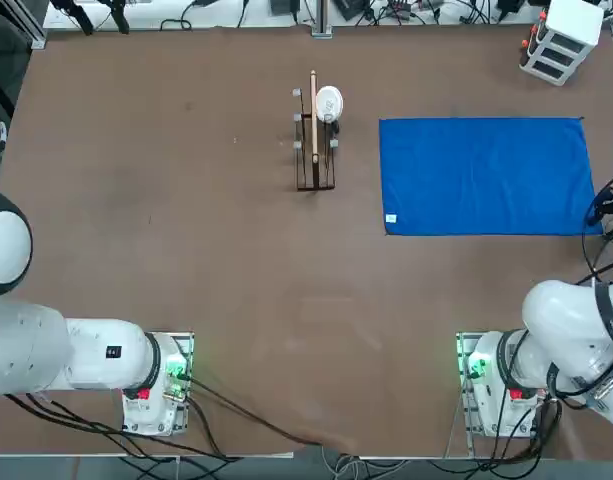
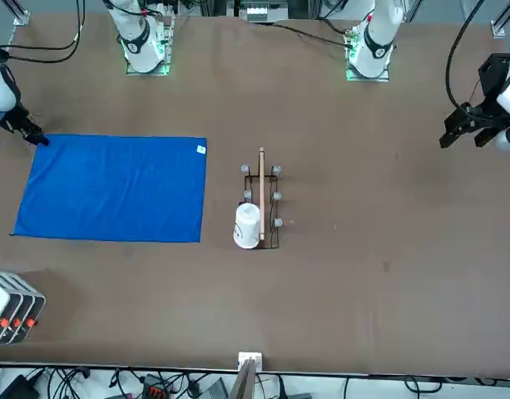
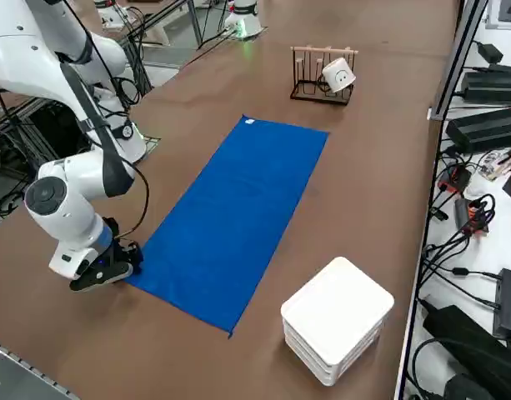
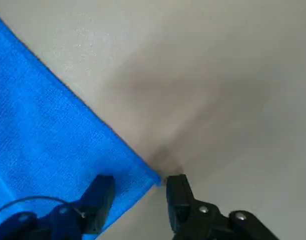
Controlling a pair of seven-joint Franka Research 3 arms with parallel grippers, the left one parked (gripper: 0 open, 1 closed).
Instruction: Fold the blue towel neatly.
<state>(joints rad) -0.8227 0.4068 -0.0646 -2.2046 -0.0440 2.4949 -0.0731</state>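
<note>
From overhead, I see the towel spread flat on the table, right of a small rack with a white cup. Its white tag marks the near left corner. My right gripper sits at the towel's near right corner, mostly lost at the picture's edge.

From across the table, the towel lies smooth and unfolded, and the gripper is down by the corner closest to the arm's base. A white box stands apart from the cloth's far edge.

From the side, the gripper is low over the table, right at that corner of the towel. The cloth looks thin and limp; I judge it light, soft and floppy, likely to drag and wrinkle if pulled fast.

At the wrist, the fingers stand apart with nothing between them: one over the blue, the other over bare table, the corner point in the gap. I'd pinch just here, a little in from the tip, so the weave doesn't slip out, then lift slowly toward the tag end.
</note>
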